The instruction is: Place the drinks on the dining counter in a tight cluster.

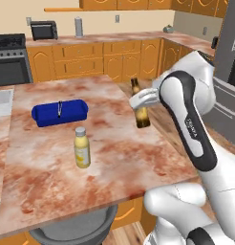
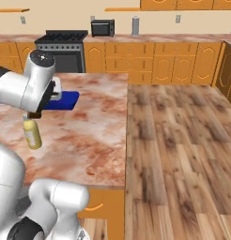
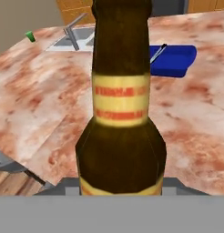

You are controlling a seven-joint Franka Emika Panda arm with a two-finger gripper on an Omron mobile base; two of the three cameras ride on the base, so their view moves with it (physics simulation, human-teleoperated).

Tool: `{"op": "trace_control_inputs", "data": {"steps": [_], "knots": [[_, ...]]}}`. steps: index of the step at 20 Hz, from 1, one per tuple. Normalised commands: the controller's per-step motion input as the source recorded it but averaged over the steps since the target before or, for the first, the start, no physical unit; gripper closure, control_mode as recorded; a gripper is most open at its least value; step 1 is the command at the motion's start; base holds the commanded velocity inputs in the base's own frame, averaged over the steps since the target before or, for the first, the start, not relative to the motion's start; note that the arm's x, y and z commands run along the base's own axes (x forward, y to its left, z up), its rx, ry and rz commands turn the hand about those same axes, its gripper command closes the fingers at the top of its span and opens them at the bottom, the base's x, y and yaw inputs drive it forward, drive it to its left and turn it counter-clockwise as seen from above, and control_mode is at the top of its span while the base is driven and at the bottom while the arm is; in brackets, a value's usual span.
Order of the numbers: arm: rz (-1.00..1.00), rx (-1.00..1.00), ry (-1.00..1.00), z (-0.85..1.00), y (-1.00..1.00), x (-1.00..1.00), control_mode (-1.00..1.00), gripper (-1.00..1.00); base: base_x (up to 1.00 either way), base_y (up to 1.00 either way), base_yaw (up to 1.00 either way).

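Pincer (image 1: 140, 99) grips the dark brown bottle (image 1: 140, 110) around its upper body — its fingers are closed on the glass, and the bottle hangs upright above the tabletop (image 1: 114, 158). In the hand view the bottle (image 3: 121, 109) stands very close, with its yellow label bands. The yellow bottle (image 1: 81, 147) stands upright on the tabletop, and the blue box (image 1: 59, 112) lies behind it — well apart from the brown bottle.
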Motion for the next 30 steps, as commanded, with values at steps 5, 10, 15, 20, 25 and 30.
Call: {"op": "trace_control_inputs", "data": {"steps": [5, 10, 15, 20, 25, 30], "knots": [[0.11, -0.01, 0.17, -0.49, 0.17, 0.93, -1.00, 1.00, 0.00, 0.00, 0.00], [0.18, 0.07, 0.00, -1.00, 0.02, 0.98, -1.00, 1.00, 0.00, 0.00, 0.00], [0.24, 0.11, -0.11, -1.00, 0.17, 0.66, -1.00, 1.00, 0.00, 0.00, 0.00], [0.26, 0.10, -0.15, -0.98, 0.37, 0.20, -1.00, 1.00, 0.00, 0.00, 0.00], [0.28, 0.13, -0.17, -0.38, 0.11, -0.09, -1.00, 1.00, 0.00, 0.00, 0.00], [0.25, 0.21, -0.01, -0.42, 0.14, 0.02, -1.00, 1.00, 0.00, 0.00, 0.00]]}}
